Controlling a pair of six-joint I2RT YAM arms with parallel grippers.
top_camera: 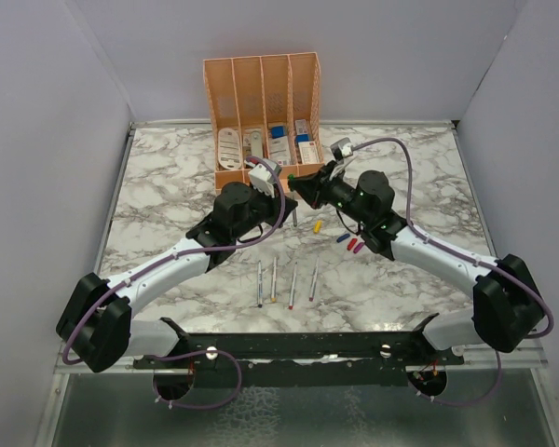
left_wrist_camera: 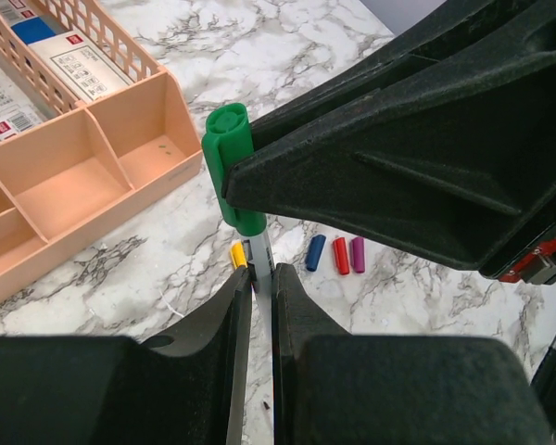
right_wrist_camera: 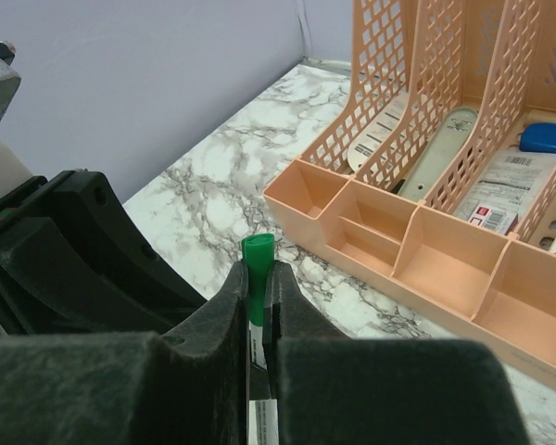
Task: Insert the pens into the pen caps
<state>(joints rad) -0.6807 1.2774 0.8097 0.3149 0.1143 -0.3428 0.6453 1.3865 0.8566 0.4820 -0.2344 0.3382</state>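
Left wrist view is giving us the close-up: the green cap (left_wrist_camera: 230, 162) is standing upright at centre frame, its lower end meeting the top of a grey-white pen (left_wrist_camera: 259, 252). How far the tip is seated inside, I cannot tell. That pen is running straight down between the fingers of the left gripper (left_wrist_camera: 262, 278), which are pinching it tight at the bottom of the frame. The right gripper (right_wrist_camera: 258, 280) is squeezing the green cap itself. Its own camera is showing the cap's top poking up out of the closed fingers at centre, and the left wrist view is showing it too, beside a big black finger.

The left wrist and top views are catching the loose caps (left_wrist_camera: 340, 256), yellow, blue, red and magenta, lying on the marble table (left_wrist_camera: 352, 46) just beyond the pen; the right wrist view is not. The top view alone is showing four more pens (top_camera: 293, 283) lying side by side at lower centre, with the peach organiser (top_camera: 261, 79) standing at upper centre.
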